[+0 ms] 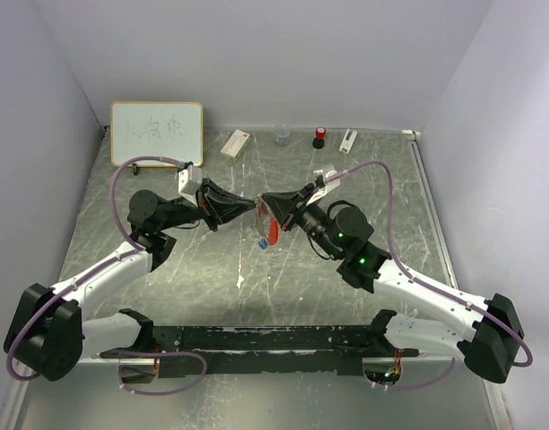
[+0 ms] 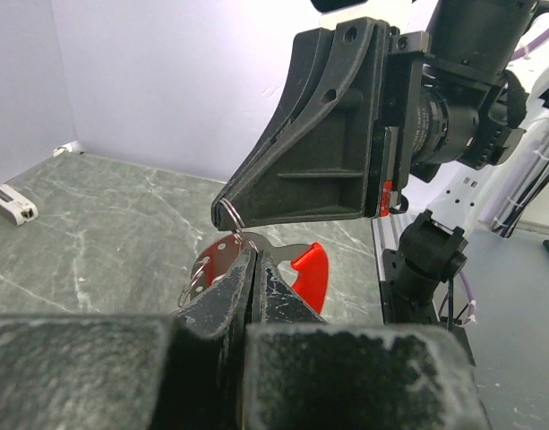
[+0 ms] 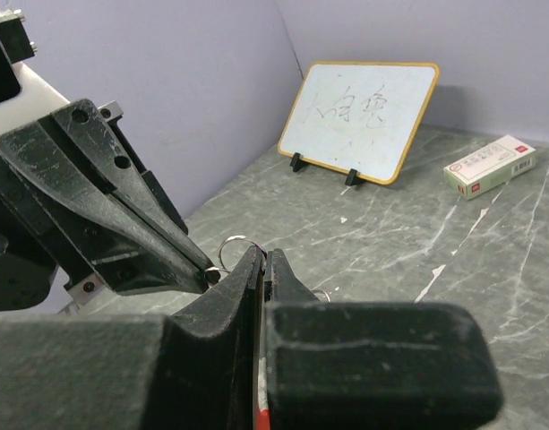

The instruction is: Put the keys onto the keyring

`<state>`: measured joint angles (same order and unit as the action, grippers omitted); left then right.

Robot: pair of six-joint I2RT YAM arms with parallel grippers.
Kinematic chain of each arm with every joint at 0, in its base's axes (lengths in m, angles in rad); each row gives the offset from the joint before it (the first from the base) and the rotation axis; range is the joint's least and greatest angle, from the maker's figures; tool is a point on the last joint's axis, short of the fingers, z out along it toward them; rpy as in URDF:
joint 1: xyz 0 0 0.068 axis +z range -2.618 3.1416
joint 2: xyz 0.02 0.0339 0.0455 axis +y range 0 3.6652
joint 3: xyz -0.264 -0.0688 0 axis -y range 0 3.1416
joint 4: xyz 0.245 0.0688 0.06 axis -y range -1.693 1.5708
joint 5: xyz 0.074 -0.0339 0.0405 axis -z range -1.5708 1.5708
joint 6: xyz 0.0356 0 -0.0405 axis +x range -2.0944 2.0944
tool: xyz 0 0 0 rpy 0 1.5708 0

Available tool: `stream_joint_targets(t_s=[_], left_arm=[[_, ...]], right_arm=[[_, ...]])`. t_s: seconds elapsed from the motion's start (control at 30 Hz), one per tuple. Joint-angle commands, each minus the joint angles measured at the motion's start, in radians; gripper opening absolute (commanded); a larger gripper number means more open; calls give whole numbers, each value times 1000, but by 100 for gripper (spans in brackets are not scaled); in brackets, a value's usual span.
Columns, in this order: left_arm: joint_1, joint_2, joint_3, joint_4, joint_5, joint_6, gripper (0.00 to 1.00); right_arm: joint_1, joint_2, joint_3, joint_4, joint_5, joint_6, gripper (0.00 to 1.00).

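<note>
The keyring is held in the air between both grippers at the table's middle. Its red key (image 1: 272, 224) shows in the top view and in the left wrist view (image 2: 211, 262), just past my left gripper's tips. My left gripper (image 2: 250, 255) is shut, with the red key coming out from between its tips. My right gripper (image 3: 261, 258) is shut on the thin metal ring (image 3: 231, 245), which also shows at its tip in the left wrist view (image 2: 227, 212). A small blue key (image 1: 264, 242) hangs below the red key.
A whiteboard (image 1: 157, 133) leans on the back wall at the left. A white box (image 1: 235, 143), a small clear cup (image 1: 282, 136), a red-topped black item (image 1: 320, 137) and a white stick (image 1: 347, 141) line the back edge. The black base rail (image 1: 265, 339) lies in front.
</note>
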<state>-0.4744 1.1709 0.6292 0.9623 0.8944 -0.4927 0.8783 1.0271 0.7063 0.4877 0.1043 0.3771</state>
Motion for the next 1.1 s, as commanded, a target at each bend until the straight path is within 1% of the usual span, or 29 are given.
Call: stream_joint_targets(t_s=[0.0,0.07,0.23,0.3,0.53,0.77,1.07], left_arm=[[-34,-18,32,-121,-19,106,6],[-45,-22,39,-155,-41,129,7],[-51,-34,51,-181,-66,131,7],[-52,-34,59,-194,-72,167,7],[-54,-26,79,-211,-89,174,7],[-54,-31,98,-273,-147,207,7],[-54,-22,107,-293,-198,214,7]], right_arm=[[-15,5,17,65,66,61,0],[-15,9,27,58,62,59,0],[-15,30,49,17,66,40,0],[-16,41,62,1,64,31,0],[-14,75,89,-44,38,-3,0],[-14,54,81,-80,24,-23,0],[-14,9,61,-110,10,-50,0]])
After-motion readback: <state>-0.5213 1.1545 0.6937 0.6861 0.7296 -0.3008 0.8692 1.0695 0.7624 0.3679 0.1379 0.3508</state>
